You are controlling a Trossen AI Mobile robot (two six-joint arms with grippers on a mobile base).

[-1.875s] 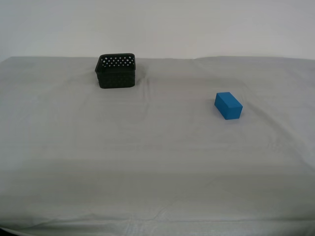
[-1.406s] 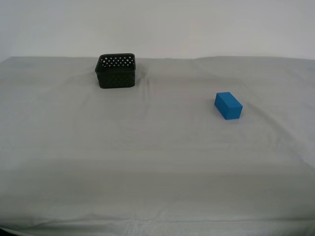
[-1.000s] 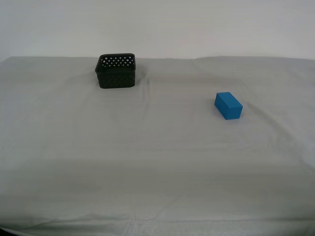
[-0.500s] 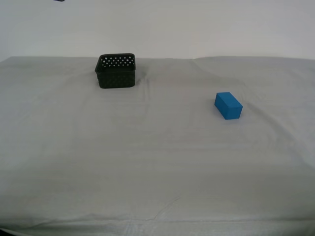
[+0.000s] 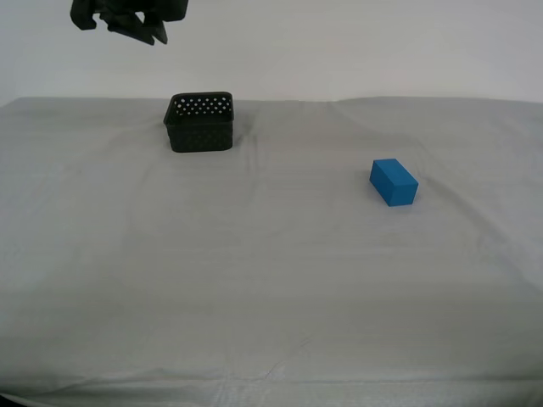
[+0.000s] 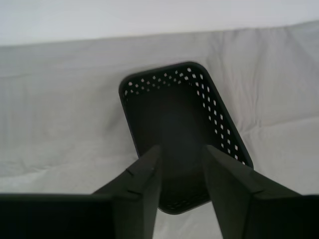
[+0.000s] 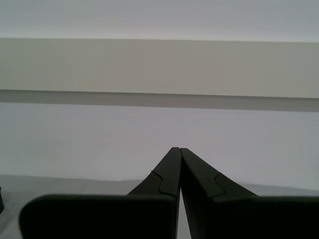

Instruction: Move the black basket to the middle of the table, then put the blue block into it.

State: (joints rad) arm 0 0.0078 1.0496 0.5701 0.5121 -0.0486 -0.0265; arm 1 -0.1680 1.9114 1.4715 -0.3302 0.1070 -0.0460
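The black basket (image 5: pixel 199 122), perforated plastic with rounded corners, sits near the far edge of the cloth-covered surface (image 5: pixel 254 280); the smooth blue block (image 5: pixel 394 181) lies well apart toward the right edge. Open wrinkled cloth separates them. My second pincer (image 6: pixel 182 157) hovers above the basket, parted, empty; my first pincer (image 7: pixel 177 152) is closed, empty.

Our second gripper (image 6: pixel 182 154) hung high in the air with its jaws parted, seen at the exterior view's upper left (image 5: pixel 127 19). Our first gripper (image 7: pixel 179 151) had its fingertips pressed together, holding nothing.
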